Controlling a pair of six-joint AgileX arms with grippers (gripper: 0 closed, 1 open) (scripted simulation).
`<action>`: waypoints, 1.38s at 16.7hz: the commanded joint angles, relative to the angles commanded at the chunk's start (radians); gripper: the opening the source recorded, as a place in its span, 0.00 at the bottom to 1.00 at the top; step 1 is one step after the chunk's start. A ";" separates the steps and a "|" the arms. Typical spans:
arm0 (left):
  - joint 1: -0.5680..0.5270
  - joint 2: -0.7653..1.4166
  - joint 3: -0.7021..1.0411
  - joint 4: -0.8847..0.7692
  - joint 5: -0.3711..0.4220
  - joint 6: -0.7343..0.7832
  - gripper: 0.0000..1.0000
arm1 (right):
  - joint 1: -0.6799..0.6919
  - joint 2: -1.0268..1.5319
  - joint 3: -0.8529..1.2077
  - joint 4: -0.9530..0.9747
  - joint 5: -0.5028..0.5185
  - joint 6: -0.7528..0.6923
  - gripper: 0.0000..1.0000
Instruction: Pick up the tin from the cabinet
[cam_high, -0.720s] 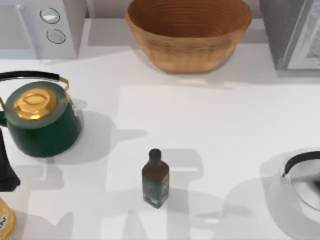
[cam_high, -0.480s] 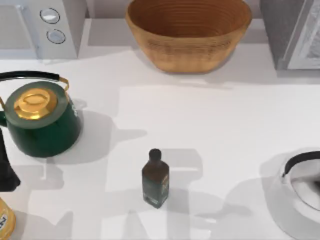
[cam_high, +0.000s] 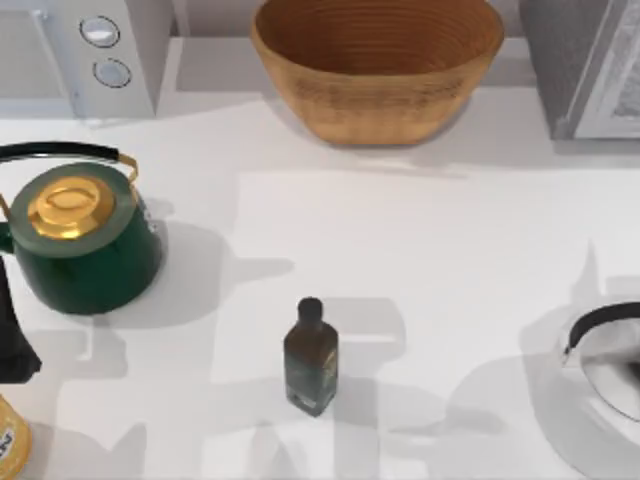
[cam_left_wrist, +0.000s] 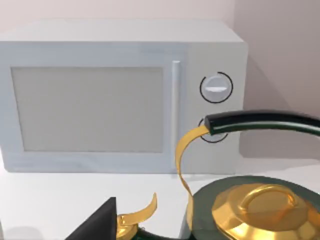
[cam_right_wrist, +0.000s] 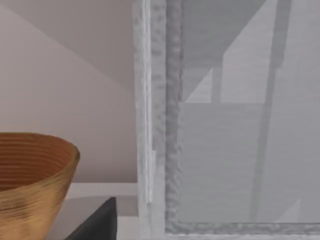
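Progress: early, as I read it. No tin in hand, nothing lifted, the grasp is all still to do.
Tin: can't spot it. Cabinet (cam_high: 585, 70) sits at the upper right of the top view; right wrist view looks at its frame and pale panel (cam_right_wrist: 240, 150), no tin visible there.
Right gripper: can't tell if it's open or clenched. Dark wedge at the lower left of the right wrist view may be part of it, not sure.
Left gripper: same, can't tell. Left arm (cam_high: 12, 335) looks like the dark shape at the left edge of the top view, beside the green kettle (cam_high: 80, 235); I'd call it parked.
Desk (cam_high: 400, 250): small dark bottle (cam_high: 310, 357) low centre, wicker basket (cam_high: 378, 65) top centre, microwave (cam_high: 80, 50) upper left, silver kettle (cam_high: 605, 375) lower right, yellow item (cam_high: 10, 440) clipped at lower left corner.
Left to do: find the tin inside the cabinet, reach in, close on it, lift out.
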 joint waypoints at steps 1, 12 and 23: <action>0.000 0.000 0.000 0.000 0.000 0.000 1.00 | 0.008 0.059 0.076 -0.019 0.009 0.001 1.00; 0.000 0.000 0.000 0.000 0.000 0.000 1.00 | 0.103 0.756 0.985 -0.236 0.113 0.007 1.00; 0.000 0.000 0.000 0.000 0.000 0.000 1.00 | 0.136 0.985 1.292 -0.307 0.146 0.008 1.00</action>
